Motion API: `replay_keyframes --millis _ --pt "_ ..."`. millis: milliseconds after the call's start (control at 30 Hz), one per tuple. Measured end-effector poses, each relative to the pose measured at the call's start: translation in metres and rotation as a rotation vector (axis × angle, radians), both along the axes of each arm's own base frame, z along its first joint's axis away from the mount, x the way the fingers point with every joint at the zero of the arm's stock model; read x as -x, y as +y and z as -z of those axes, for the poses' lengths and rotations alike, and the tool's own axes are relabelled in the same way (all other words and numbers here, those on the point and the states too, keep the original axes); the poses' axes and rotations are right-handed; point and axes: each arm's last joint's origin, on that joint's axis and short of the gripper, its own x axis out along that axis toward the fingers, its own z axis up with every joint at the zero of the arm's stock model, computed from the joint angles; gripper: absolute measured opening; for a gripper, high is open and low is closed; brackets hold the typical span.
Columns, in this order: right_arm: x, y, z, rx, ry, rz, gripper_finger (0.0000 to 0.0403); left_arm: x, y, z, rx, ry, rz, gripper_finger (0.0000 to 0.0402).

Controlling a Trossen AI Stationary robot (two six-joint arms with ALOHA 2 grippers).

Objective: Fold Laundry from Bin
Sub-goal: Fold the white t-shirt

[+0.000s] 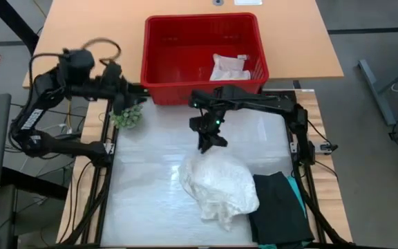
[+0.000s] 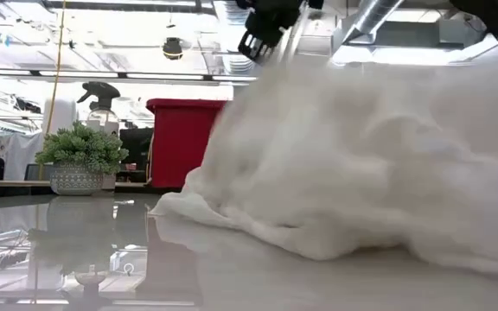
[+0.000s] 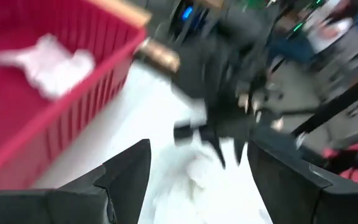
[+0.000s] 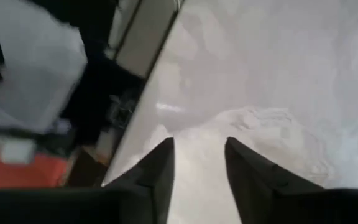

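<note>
The large white lacy top (image 1: pixel 220 183) lies in a crumpled heap on the table's middle and fills the low view (image 2: pixel 361 164). Well above its far edge, my right gripper (image 1: pixel 209 142) (image 4: pixel 199 146) is opening, its fingers slanting down. The black garment (image 1: pixel 278 207) lies folded at the near right on the teal one (image 1: pixel 298 194). The red bin (image 1: pixel 202 52) stands at the far edge, with the small white cloth (image 1: pixel 228 67) on its floor. My left gripper (image 1: pixel 124 97) (image 3: pixel 197 149) hangs open and empty by the bin's near left corner. My right gripper has its fingers apart over the far edge of the white top (image 4: pixel 253 124), coming from above and slanting down. The fingertips do not touch the cloth. The top lies slack on the table.
A small potted plant (image 1: pixel 128 116) stands at the table's far left, close under my left arm. The glossy white table top (image 1: pixel 150 194) lies bare left of the heap. Dark frame rails (image 1: pixel 109 173) run along both sides of the table.
</note>
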Motion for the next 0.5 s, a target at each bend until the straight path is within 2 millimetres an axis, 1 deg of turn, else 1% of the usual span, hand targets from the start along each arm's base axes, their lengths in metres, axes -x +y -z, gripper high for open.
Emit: replay_keyframes --millis 67,100,167,233,300,367,433,500 --pt "0.001 0.000 -0.012 -0.031 0.010 0.050 0.0180 -0.001 -0.007 0.008 -0.002 0.097 -0.022 0.0255" --pt "0.006 0.001 -0.020 -0.050 0.017 0.054 0.0189 -0.002 -0.011 0.013 -0.005 0.150 -0.028 0.0255" --pt "0.019 0.005 -0.034 -0.075 0.055 0.047 0.0204 -0.009 -0.016 0.025 -0.007 0.234 -0.008 0.0255" --pt "0.036 0.013 -0.047 -0.079 0.121 0.046 0.0210 -0.018 -0.022 0.037 -0.011 0.283 0.041 0.0255" --pt "0.054 0.024 -0.058 -0.079 0.221 0.063 0.0211 -0.032 -0.028 0.049 -0.022 0.277 0.116 0.0255" --pt "0.071 0.040 -0.070 -0.081 0.266 0.102 0.0209 -0.049 -0.035 0.059 -0.030 0.214 0.188 0.0255" --pt "0.095 0.060 -0.087 -0.086 0.294 0.137 0.0206 -0.062 -0.041 0.070 -0.033 0.155 0.252 0.0255" --pt "0.123 0.079 -0.103 -0.028 0.297 0.194 0.0205 -0.073 -0.047 0.083 -0.025 0.120 0.312 0.0255"
